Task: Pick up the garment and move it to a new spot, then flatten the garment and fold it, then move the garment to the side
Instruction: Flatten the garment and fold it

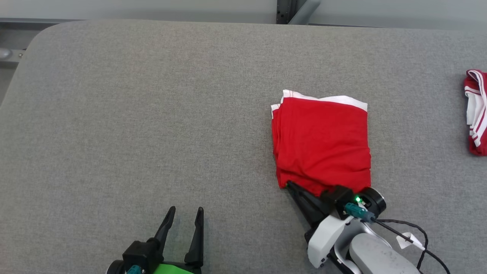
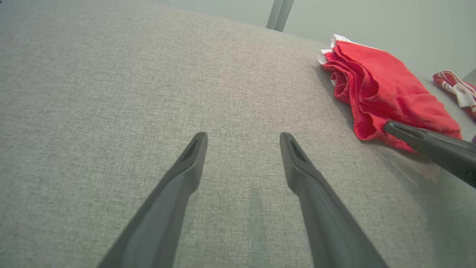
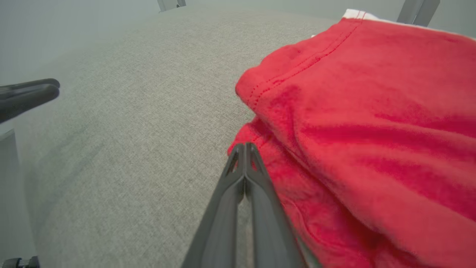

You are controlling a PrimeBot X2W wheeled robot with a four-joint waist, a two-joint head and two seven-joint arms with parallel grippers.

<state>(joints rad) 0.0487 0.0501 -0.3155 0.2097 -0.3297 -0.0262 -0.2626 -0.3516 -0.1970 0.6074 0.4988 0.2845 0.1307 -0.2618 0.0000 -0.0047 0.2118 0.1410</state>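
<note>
**R gripper (image 1: 288,184) clamped at garment (image 1: 321,140) corner**

R gripper fingers are pressed tight together, tips touching the near-left corner of the folded red garment; can't tell if cloth is caught betw. them. Garment lies on the grey tabletop (image 1: 152,114), right of middle, white trim along its far edge. L gripper (image 1: 186,208) is spread wide w/ nothing in it, by the front edge, well apart from the garment. A striped cloth (image 1: 475,112) lies further right.

Right pincer (image 3: 243,147): grip on garment (image 3: 372,130) unclear; striped cloth (image 1: 475,114) cropped.
</note>
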